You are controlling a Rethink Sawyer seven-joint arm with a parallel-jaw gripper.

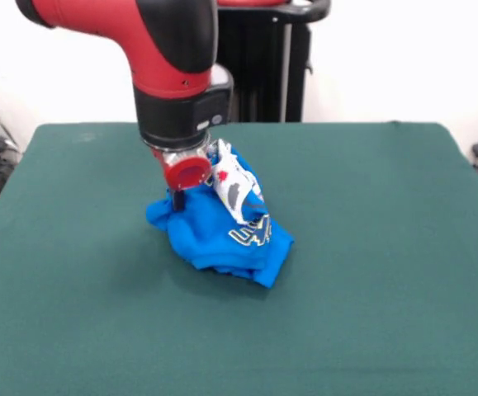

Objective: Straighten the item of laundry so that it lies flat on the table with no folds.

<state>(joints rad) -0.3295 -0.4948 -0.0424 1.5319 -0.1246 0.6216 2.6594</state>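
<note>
Shirt [222, 235] is one blue crumpled heap near the middle of the green table [387, 247], definitely not flat yet, print side bunched up on top. Gripper [177, 198] sits right at its upper left edge, so the bulk of the cloth trails down and right from it. Can't tell if the fingers are pinching fabric. One shirt, one arm [164, 58].

Soft blue cloth shirt [218, 235], matt green felt table [371, 247], glossy red arm [131, 25]
</note>
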